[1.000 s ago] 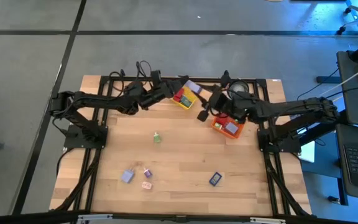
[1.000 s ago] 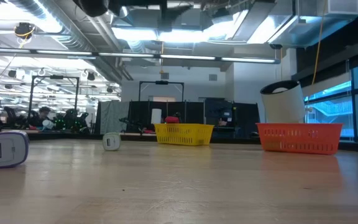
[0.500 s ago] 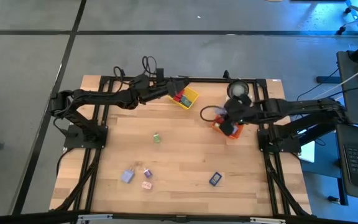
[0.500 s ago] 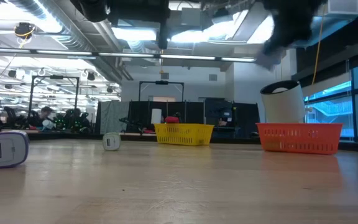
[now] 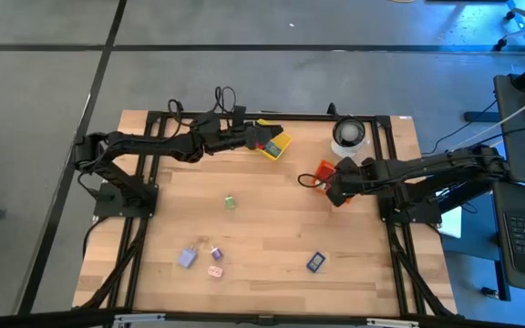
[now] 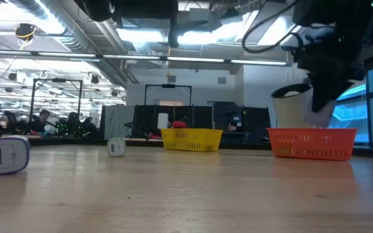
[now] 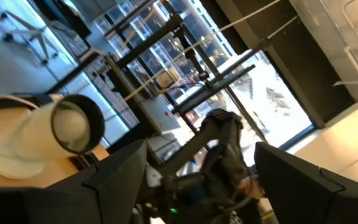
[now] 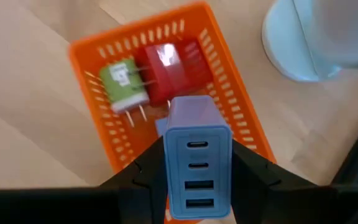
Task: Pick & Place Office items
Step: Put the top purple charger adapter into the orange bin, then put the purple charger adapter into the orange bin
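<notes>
Charger, lavender, sits pinched by its flat sides in my right gripper above the orange bin; rigid, light, smooth, so likely slippery.

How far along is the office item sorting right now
Partly done. The orange bin already holds a green charger and a red charger, and the yellow bin holds a red piece. In hand: the right gripper is shut on a lavender charger above the orange bin; the left gripper is open over the yellow bin. Left on the table: five small pieces, including a dark blue one.
</notes>
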`<state>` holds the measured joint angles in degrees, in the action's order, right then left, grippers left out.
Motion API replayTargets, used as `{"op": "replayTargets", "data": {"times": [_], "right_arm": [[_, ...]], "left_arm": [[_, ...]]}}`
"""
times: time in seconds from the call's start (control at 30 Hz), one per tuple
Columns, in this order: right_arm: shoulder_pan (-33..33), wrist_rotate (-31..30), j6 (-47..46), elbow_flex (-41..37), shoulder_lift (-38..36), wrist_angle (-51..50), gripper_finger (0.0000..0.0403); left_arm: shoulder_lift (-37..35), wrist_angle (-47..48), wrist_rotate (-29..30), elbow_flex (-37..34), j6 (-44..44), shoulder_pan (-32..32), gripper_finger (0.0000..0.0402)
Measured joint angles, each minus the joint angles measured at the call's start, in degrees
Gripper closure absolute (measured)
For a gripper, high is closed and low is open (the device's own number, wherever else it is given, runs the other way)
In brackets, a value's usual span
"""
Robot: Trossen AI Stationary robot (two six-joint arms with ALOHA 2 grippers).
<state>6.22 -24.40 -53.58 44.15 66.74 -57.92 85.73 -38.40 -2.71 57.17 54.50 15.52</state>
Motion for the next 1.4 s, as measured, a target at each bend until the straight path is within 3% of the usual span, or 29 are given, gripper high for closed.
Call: {"op": "replayTargets", "data": {"times": [0.27, 0.6, 0.77, 1.0, 1.23, 1.4], "right_arm": [[0.00, 1.40, -1.49, -4.58, 0.00, 3.74, 0.0260], [0.00, -0.46, -4.50, -5.41, -0.02, 6.87, 0.0203], [0.00, -0.34, -4.50, -5.31, -0.02, 9.75, 0.0152], [0.00, 0.00, -4.48, -2.95, -0.02, 9.74, 0.0100], [0.00, -2.87, -0.08, -1.76, -0.02, 10.18, 0.0090], [0.00, -4.55, 4.56, -1.76, -0.02, 10.74, 0.0090]], "left_arm": [[0.00, -0.43, -3.78, 0.00, -0.33, -2.96, 0.0107], [0.00, 2.34, -12.49, 0.00, -9.39, -10.54, 0.0107], [0.00, 15.09, -13.73, 0.00, -11.70, -15.20, 0.0107], [0.00, 42.38, -10.66, 0.00, -6.89, -21.14, 0.0107], [0.00, 69.82, -0.71, 0.00, 9.64, -31.79, 0.0107], [0.00, 79.99, 1.69, 0.00, 28.62, -40.43, 0.0107]]}}
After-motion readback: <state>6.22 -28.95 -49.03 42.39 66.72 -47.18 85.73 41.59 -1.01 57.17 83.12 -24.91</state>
